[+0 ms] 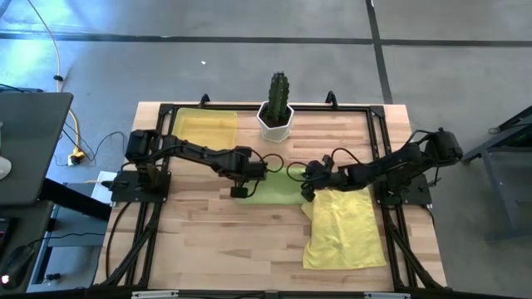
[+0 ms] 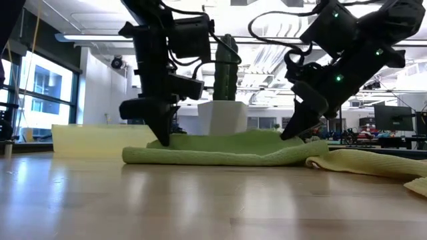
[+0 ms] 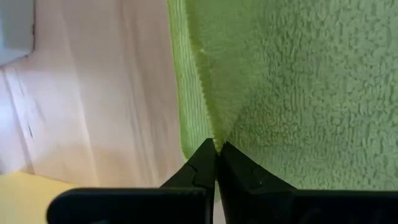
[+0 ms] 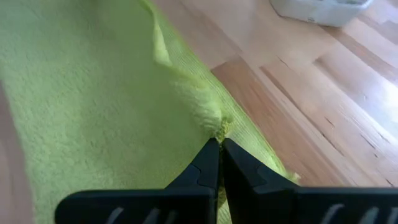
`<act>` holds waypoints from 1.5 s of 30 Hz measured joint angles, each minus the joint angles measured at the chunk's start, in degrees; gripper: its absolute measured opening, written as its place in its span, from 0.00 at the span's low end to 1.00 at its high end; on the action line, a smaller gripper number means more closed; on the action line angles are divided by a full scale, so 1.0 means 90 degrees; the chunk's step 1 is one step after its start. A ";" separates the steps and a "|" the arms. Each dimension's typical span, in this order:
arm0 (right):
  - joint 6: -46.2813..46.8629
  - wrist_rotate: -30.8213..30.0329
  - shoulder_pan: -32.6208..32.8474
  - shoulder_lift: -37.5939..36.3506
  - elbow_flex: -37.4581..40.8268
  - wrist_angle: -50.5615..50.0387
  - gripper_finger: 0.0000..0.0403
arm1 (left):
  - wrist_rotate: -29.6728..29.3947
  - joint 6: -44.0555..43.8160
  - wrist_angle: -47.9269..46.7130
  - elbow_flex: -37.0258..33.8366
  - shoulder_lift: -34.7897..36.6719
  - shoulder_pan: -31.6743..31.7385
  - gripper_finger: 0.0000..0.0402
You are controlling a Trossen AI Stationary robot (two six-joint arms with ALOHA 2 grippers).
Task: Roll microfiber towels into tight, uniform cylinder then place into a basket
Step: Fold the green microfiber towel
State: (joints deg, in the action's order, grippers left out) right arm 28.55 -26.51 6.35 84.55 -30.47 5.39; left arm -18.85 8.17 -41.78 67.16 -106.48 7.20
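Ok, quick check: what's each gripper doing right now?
Left gripper: shut, pinching the edge of the green towel.
Right gripper: shut, pinching the same towel's opposite edge.

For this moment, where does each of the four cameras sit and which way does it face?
High: overhead, straight down on the table; both arms, left gripper, right gripper, green towel, yellow towel, basket, cactus pot.
Low: table height, level across; both grippers come down onto the green towel.
Left wrist: along its shut fingers pinching the towel's edge.
Right wrist: the same, at another edge.
Shared: the green towel shows in all four.
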 joint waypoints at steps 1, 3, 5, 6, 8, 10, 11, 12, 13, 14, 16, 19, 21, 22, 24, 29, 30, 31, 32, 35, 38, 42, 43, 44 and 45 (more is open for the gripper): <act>0.0022 -0.0001 -0.0016 -0.0002 0.0001 -0.0015 0.00 | 0.0000 -0.0001 0.0008 0.0000 0.0001 0.0005 0.00; 0.0146 -0.0025 -0.0061 0.0006 0.0001 -0.0013 0.00 | -0.0028 0.0003 0.0023 0.0000 0.0002 0.0014 0.00; 0.0164 -0.0036 -0.0108 0.0008 0.0001 -0.0053 0.00 | -0.0049 0.0071 0.0081 0.0000 0.0002 0.0013 0.00; 0.0163 -0.0042 -0.0128 0.0014 0.0001 -0.0049 0.00 | -0.0052 0.0133 0.0147 0.0000 0.0002 0.0013 0.00; 0.0165 -0.0043 -0.0172 0.0029 0.0001 -0.0082 0.00 | -0.0129 0.0271 0.0304 0.0000 0.0002 0.0013 0.00; 0.0165 -0.0043 -0.0206 0.0030 0.0001 -0.0114 0.00 | -0.0270 0.0358 0.0428 0.0000 0.0002 0.0013 0.00; 0.0173 -0.0044 -0.0211 0.0030 0.0001 -0.0144 0.00 | -0.0348 0.0391 0.0477 0.0000 0.0002 0.0013 0.00; 0.0206 -0.0045 -0.0211 0.0030 0.0001 -0.0166 0.00 | -0.0415 0.0402 0.0495 0.0000 0.0002 0.0010 0.00; 0.0273 -0.0045 -0.0211 0.0030 0.0001 -0.0172 0.00 | -0.0485 0.0403 0.0501 0.0000 0.0002 0.0012 0.00; 0.0312 -0.0045 -0.0209 0.0030 0.0001 -0.0170 0.00 | -0.0547 0.0404 0.0498 0.0000 0.0002 0.0013 0.00; 0.0373 -0.0044 -0.0209 0.0030 0.0001 -0.0200 0.00 | -0.0619 0.0403 0.0497 0.0000 0.0002 0.0015 0.00; 0.0445 -0.0050 -0.0209 0.0030 0.0001 -0.0209 0.00 | -0.0710 0.0474 0.0491 0.0000 0.0005 0.0015 0.00; 0.0429 -0.0050 -0.0209 0.0028 0.0001 -0.0188 0.00 | -0.0854 0.0521 0.0488 0.0000 0.0005 -0.0006 0.00; 0.0399 -0.0052 -0.0209 0.0027 0.0001 -0.0177 0.00 | -0.0940 0.0560 0.0489 0.0000 0.0005 -0.0020 0.00; 0.0396 -0.0066 -0.0209 0.0027 0.0001 -0.0172 0.00 | -0.1068 0.0670 0.0488 0.0000 0.0007 -0.0024 0.00; 0.0396 -0.0206 -0.0203 0.0017 0.0001 -0.0166 0.00 | -0.1173 0.0782 0.0511 0.0000 0.0007 -0.0024 0.00; 0.0395 -0.0248 -0.0201 -0.0013 0.0001 -0.0172 0.00 | -0.1183 0.0784 0.0526 0.0000 0.0007 -0.0024 0.00; 0.0383 -0.0273 -0.0201 -0.0061 0.0001 -0.0171 0.00 | -0.1242 0.0786 0.0532 0.0003 0.0007 -0.0024 0.00; 0.0343 -0.0295 -0.0201 -0.0122 0.0001 -0.0170 0.00 | -0.1332 0.0784 0.0525 0.0017 0.0007 -0.0029 0.00; 0.0326 -0.0378 -0.0201 -0.0323 0.0001 -0.0245 0.00 | -0.1508 0.0881 0.0547 0.0118 0.0010 -0.0031 0.00; 0.0477 -0.0365 -0.0201 -0.0376 0.0001 -0.0618 0.00 | -0.1508 0.1072 0.0702 0.0164 0.0010 -0.0028 0.00; 0.0829 -0.0361 -0.0204 -0.0363 0.0001 -0.1114 0.00 | -0.1313 0.1165 0.0851 0.0172 0.0010 0.0038 0.00; 0.0833 -0.0358 -0.0204 -0.0359 0.0001 -0.1171 0.00 | -0.1203 0.1168 0.0846 0.0172 0.0010 0.0062 0.00; 0.0831 -0.0358 -0.0204 -0.0359 0.0001 -0.1171 0.00 | -0.1092 0.1165 0.0842 0.0172 0.0010 0.0084 0.00; 0.0831 -0.0358 -0.0204 -0.0359 0.0001 -0.1160 0.00 | -0.1007 0.1159 0.0836 0.0172 0.0010 0.0107 0.00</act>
State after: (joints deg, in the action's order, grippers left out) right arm 36.03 -29.74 4.51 81.32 -30.46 -5.05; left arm -27.92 18.60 -34.26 68.71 -106.39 8.16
